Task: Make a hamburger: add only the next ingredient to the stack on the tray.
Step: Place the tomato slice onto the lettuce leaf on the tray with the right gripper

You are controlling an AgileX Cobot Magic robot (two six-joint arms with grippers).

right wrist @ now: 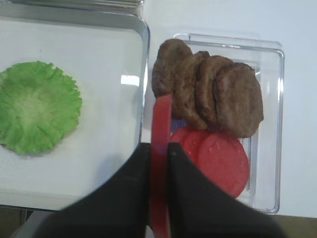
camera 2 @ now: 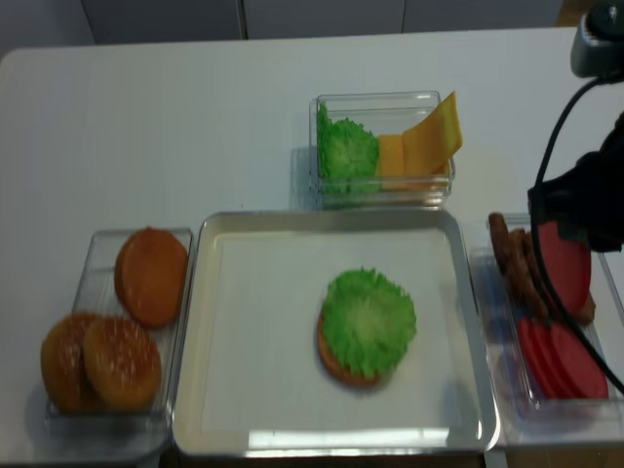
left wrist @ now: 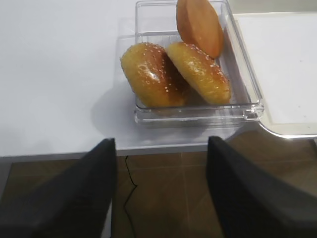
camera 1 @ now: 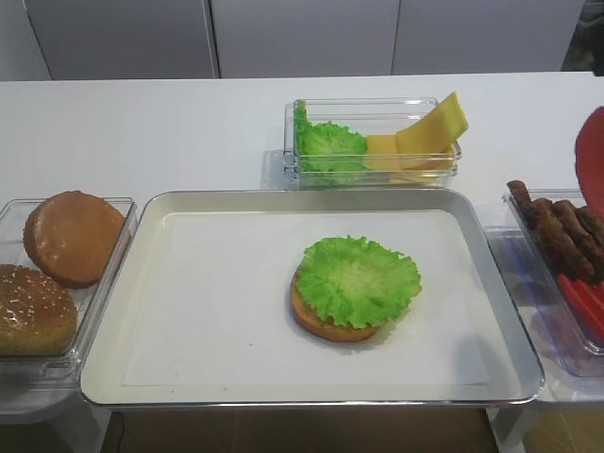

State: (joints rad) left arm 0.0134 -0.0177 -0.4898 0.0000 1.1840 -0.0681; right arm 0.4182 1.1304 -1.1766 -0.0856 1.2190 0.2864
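Note:
The stack stands right of centre on the paper-lined metal tray: a bottom bun under a ruffled green lettuce leaf. My right gripper is shut on a red tomato slice, seen edge-on between the black fingers. It hangs above the container of patties, to the right of the tray. The held slice also shows in the realsense view. My left gripper is open and empty, past the table's front edge over the floor.
A clear container at the right holds brown patties and more tomato slices. Behind the tray, another container holds lettuce and cheese. At the left are the buns, some of them seeded.

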